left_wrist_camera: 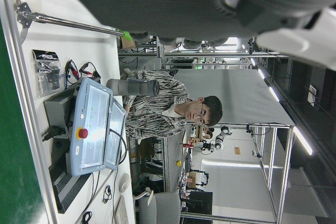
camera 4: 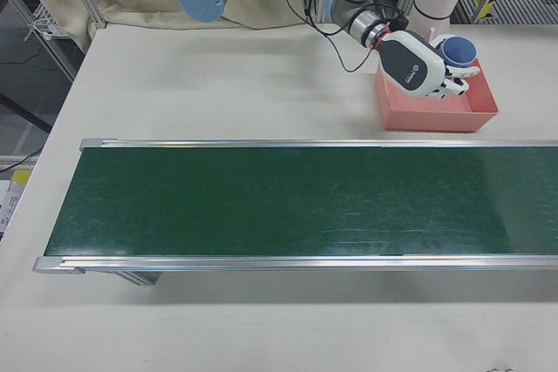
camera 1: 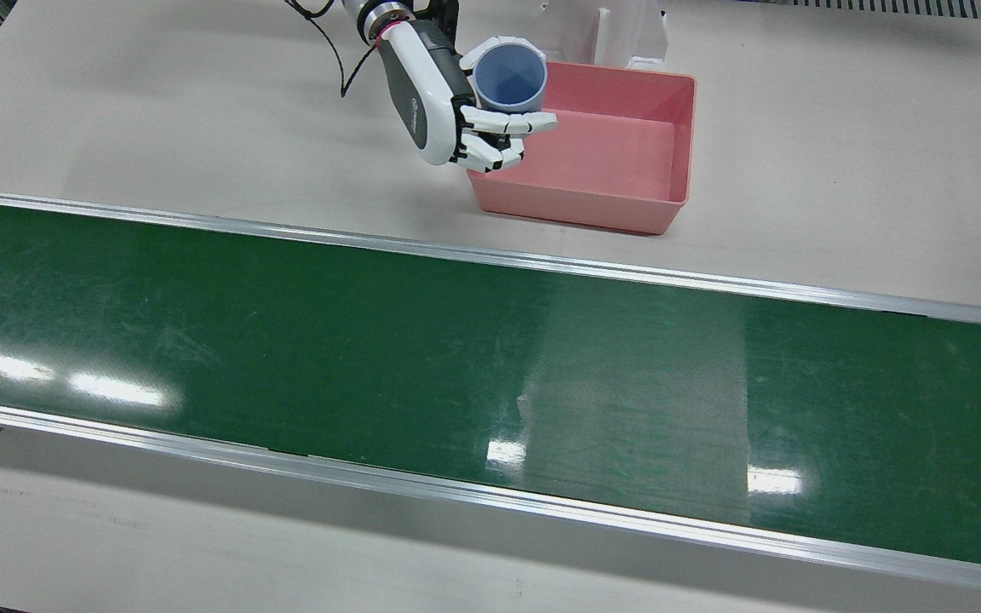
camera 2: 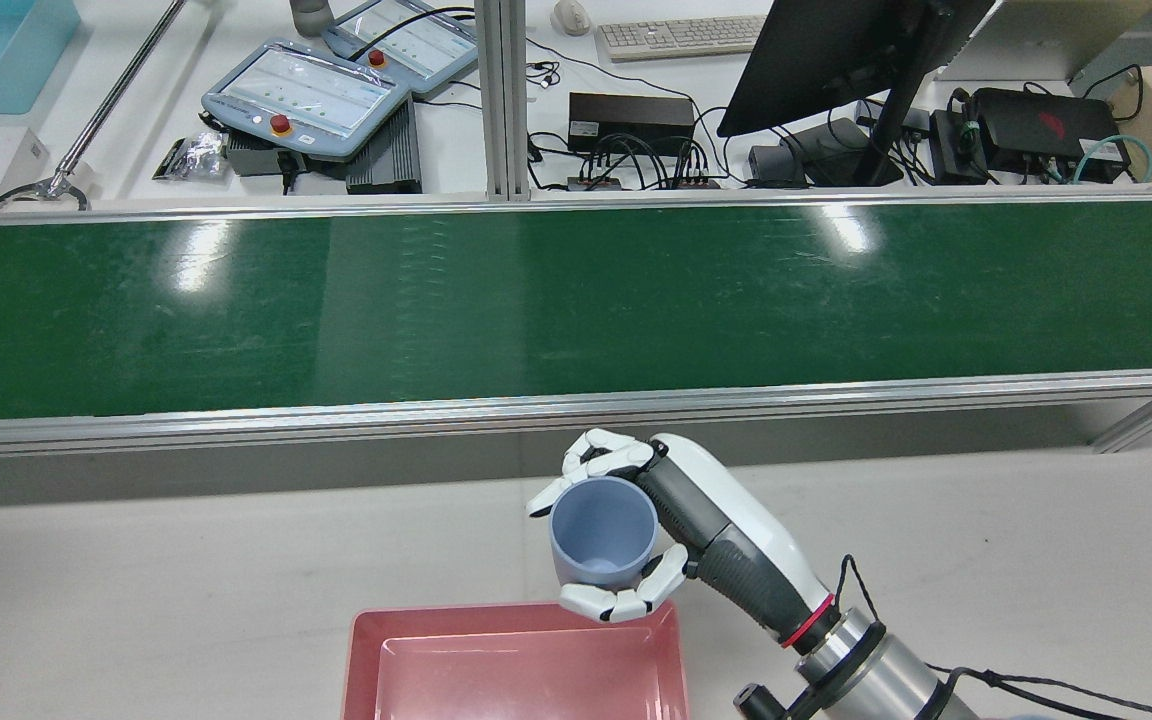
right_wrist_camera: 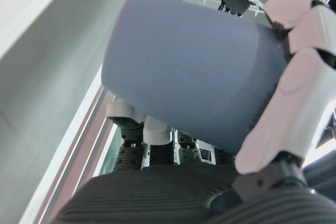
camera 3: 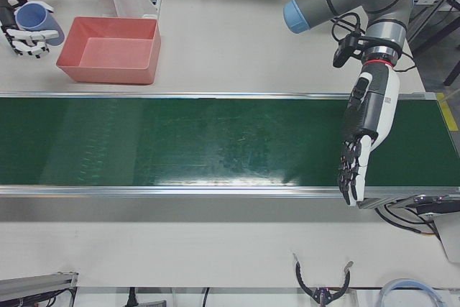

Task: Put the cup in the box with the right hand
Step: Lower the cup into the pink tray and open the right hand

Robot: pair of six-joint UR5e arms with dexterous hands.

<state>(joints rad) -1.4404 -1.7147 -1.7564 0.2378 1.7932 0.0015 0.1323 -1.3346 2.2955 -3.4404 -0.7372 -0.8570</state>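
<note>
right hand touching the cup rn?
Touching. In the rear view the right hand wraps the blue cup, fingers pressed on its wall; the right hand view shows the same contact.

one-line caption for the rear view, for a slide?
Right robot hand holds the cup upright just short of the box.

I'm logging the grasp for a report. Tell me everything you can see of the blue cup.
The cup is a plain, matte, pale blue tumbler, plastic-looking, empty, with no handle visible. It is roughly upright, mouth up, held off the table in the right hand, whose fingers wrap its wall. It hangs over a corner of the pink box.
</note>
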